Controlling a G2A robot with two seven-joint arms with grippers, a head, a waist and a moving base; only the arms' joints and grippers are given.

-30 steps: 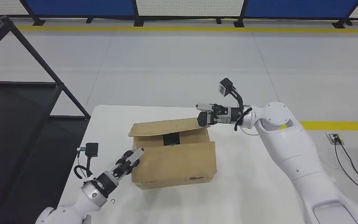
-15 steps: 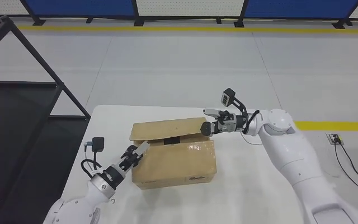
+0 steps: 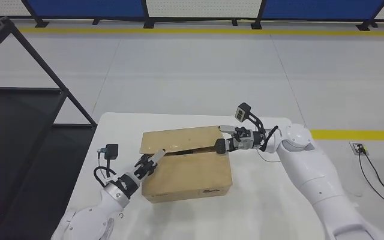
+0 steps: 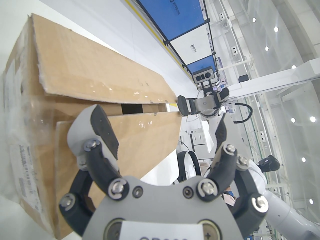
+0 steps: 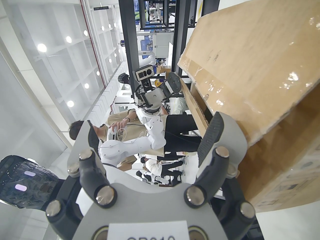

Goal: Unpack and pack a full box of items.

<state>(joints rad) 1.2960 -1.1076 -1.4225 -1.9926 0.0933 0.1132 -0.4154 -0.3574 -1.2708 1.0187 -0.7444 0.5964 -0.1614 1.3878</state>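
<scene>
Nearly shut: box flaps low, both sets of jaws apart

Your cardboard box [image 3: 186,177] sits at the middle of the white counter [image 3: 264,204], one long wall facing 6 o'clock. Its two long flaps lie almost flat: the far flap [image 3: 177,139] on the 12 o'clock side and the near flap [image 3: 189,167] on the 6 o'clock side, with a narrow dark slit [image 4: 131,108] between them. You cannot make out the contents through it.

Your left jaws are at the box's 9 o'clock end, apart, with one finger [image 4: 103,123] over the end of the near flap. Whether it presses on the card you cannot tell. Your right jaws are at the box's 3 o'clock end, also apart and gripping nothing. One finger [image 5: 215,136] sits close against the corner of the far flap, where the seam ends.

Clear tape [image 4: 112,92] shines along the flap edges, and a small printed label [image 3: 210,191] is on the 6 o'clock wall. A black frame [image 3: 42,114] stands off the counter at 9 o'clock.
</scene>
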